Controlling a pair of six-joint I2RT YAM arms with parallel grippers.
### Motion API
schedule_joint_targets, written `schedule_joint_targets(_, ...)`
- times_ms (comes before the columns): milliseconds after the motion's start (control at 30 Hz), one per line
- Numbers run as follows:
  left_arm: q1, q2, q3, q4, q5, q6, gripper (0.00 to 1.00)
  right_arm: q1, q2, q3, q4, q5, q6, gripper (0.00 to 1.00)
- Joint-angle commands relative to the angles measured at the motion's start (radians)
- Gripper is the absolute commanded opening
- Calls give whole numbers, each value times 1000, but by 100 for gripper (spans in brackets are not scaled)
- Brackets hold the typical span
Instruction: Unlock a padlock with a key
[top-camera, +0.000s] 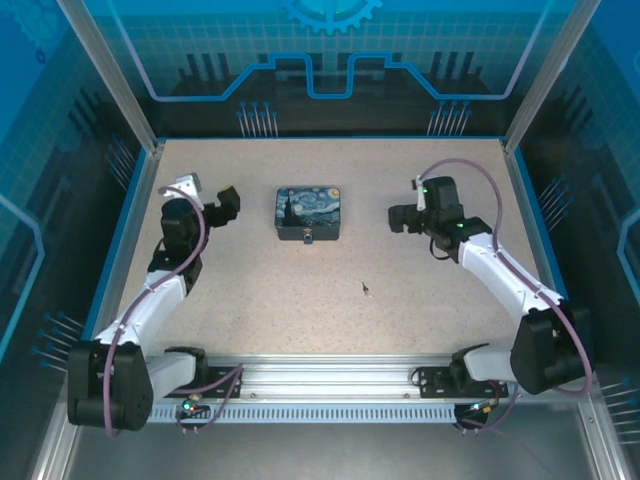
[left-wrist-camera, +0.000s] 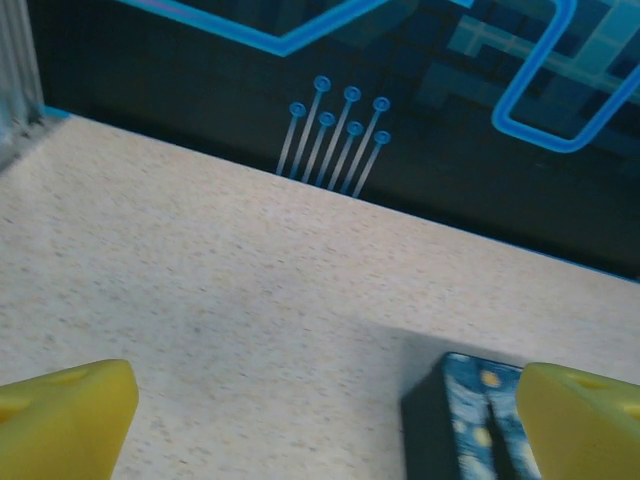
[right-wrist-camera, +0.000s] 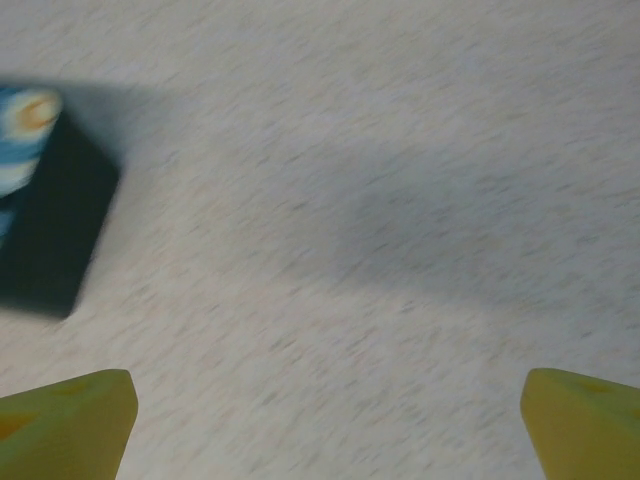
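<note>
The padlock is a tiny bluish-silver lock at the front edge of the starry-night tin. The key, a thin silvery sliver, lies on the table to the front right of the tin, apart from both arms. My left gripper hangs open to the left of the tin. In the left wrist view its yellow fingers stand wide apart, with a corner of the tin by the right one. My right gripper is open to the right of the tin, its fingers spread over bare table.
The speckled table is bounded by a blue-edged back wall and side walls. In the blurred right wrist view the tin's dark side sits at the left. The arm bases stand on a rail at the near edge.
</note>
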Motion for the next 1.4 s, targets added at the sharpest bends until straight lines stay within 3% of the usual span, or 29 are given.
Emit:
schedule_joint_targets(0, 5, -17, 54, -228, 156, -139, 99, 113, 20, 87, -344, -61, 106, 99)
schedule_joint_targets(133, 4, -17, 63, -230, 256, -198, 99, 215, 69, 116, -439, -142, 186, 91)
schedule_joint_targets(300, 4, -13, 60, -202, 267, -203, 99, 313, 196, 122, -471, -174, 231, 79)
schedule_joint_targets(700, 4, 20, 87, -182, 271, -213, 99, 358, 457, 171, -424, -194, 220, 44)
schedule_joint_targets(1033, 4, 31, 94, -192, 265, -215, 99, 365, 486, 155, -409, -197, 224, 30)
schedule_joint_targets(1367, 4, 31, 95, -187, 269, -221, 99, 367, 513, 154, -415, -168, 226, 26)
